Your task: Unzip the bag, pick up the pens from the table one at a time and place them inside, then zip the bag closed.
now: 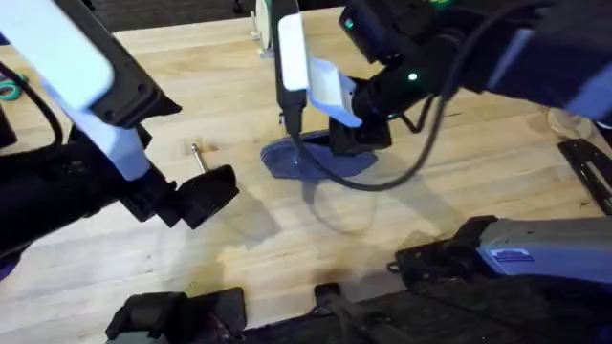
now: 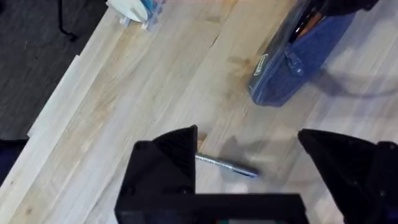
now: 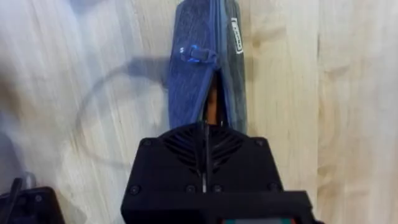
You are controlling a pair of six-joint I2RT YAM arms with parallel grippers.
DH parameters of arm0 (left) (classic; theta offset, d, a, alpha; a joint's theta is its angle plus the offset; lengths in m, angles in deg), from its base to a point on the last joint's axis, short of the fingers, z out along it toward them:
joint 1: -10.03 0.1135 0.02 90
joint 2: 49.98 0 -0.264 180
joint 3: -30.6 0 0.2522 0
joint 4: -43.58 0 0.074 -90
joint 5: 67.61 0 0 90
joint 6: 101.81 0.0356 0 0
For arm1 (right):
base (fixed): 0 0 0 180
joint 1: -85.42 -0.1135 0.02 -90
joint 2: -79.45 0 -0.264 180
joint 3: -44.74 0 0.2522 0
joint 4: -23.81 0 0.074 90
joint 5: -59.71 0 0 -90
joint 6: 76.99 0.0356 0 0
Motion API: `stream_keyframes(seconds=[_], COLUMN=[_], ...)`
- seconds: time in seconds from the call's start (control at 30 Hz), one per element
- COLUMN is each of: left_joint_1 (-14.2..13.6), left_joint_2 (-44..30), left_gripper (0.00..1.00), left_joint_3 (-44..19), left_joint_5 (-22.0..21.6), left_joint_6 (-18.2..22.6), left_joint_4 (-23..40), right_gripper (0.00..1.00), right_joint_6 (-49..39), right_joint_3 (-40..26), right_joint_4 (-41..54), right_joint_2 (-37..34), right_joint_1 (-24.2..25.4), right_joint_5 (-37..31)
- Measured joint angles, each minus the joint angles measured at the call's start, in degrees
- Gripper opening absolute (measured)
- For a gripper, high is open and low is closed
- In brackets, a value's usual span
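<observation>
Wood table (image 2: 124,93); bag (image 2: 289,65) label unreadable.

Bright even light; soft shadows on table (image 1: 239,248) (near arms blurred).

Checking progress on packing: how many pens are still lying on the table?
1: a silvery pen lies on the table below the open left gripper. Others may be hidden inside the bag.

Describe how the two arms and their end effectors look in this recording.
Both arms have white link covers over black joints. The left end effector is matte black with two broad, wedge-shaped fingers. The right end effector is black too, its housing vented with fine ribs. The right arm carries green indicator lights and a thin black cable looping down over the table.
</observation>
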Motion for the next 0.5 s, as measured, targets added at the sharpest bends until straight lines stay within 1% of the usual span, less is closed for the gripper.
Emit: stream_keyframes(seconds=[0.37, 0.5], left_joint_1=[0.0, 0.0], left_joint_2=[0.0, 0.0], left_gripper=[0.993, 0.992], left_joint_3=[0.0, 0.0], left_joint_5=[0.0, 0.0], left_joint_6=[0.0, 0.0], left_joint_4=[0.0, 0.0], right_gripper=[0.033, 0.033], right_joint_6=[0.0, -0.2], right_joint_3=[0.0, 0.0], right_joint_4=[-7.8, -9.1], right_joint_2=[-9.3, -11.8], right_joint_1=[0.0, 0.1], right_joint_5=[0.0, 0.0])
